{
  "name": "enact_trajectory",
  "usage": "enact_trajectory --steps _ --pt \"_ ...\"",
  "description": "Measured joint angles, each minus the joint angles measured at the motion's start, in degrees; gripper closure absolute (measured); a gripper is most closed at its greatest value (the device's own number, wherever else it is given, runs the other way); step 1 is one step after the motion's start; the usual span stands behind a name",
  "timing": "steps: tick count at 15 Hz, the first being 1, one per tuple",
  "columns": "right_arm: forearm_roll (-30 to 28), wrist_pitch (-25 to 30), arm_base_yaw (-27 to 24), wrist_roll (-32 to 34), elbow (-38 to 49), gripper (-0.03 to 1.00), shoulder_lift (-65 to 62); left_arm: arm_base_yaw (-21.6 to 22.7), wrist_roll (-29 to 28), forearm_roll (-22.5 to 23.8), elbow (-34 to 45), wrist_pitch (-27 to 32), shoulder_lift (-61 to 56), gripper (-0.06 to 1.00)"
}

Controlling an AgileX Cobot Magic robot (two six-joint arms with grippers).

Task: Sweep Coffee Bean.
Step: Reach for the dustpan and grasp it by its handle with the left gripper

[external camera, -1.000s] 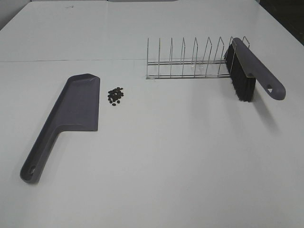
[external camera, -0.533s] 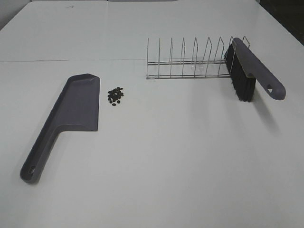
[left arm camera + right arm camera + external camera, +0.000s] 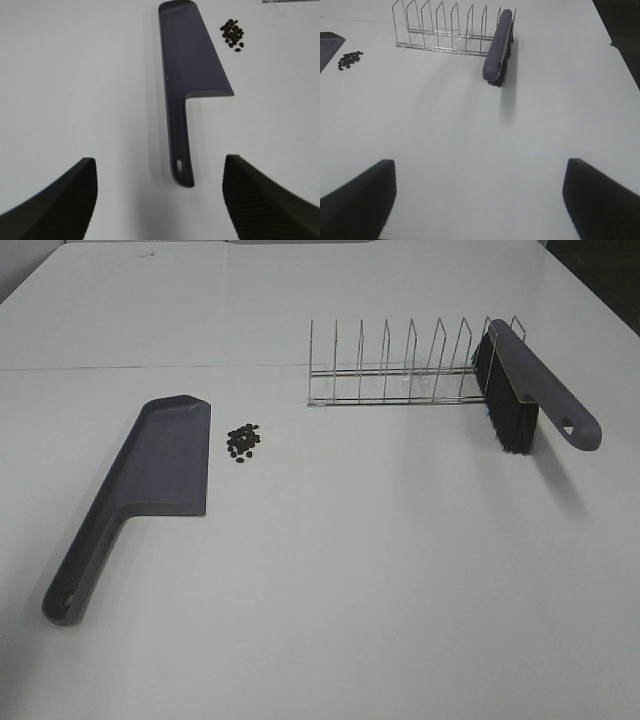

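One dustpan (image 3: 165, 455), one brush (image 3: 525, 380), one wire rack (image 3: 395, 370) — and some fifteen coffee beans (image 3: 243, 441) in one cluster.

White matte bench (image 3: 380, 580), carrying everything. Toward its far side a thin wire rack (image 3: 395, 371), with one row of upright dividers. At the right end of the rack, seen from the high camera, a grey brush (image 3: 530, 390) leaned on the last dividers, black bristles downward, handle end with a small hole reaching out in front of the rack. Well apart from the rack, to its left and nearer the camera, a grey dustpan (image 3: 165, 460) flat on the bench, long handle pointing away from the rack.
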Motion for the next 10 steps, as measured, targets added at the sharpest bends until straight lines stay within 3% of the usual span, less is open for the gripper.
enact_trajectory --steps 4,7,10 --pt "0.0 0.0 0.0 0.0 0.0 0.21 0.0 0.0 1.0 -4.5 -9.3 0.6 19.7 0.29" --pt "0.0 0.0 0.0 0.0 0.0 0.21 0.0 -0.1 1.0 -4.8 -15.9 4.7 33.3 0.29" --pt "0.0 0.0 0.0 0.0 0.0 0.21 0.0 -4.0 -0.3 -4.3 -18.7 4.7 46.7 0.29"
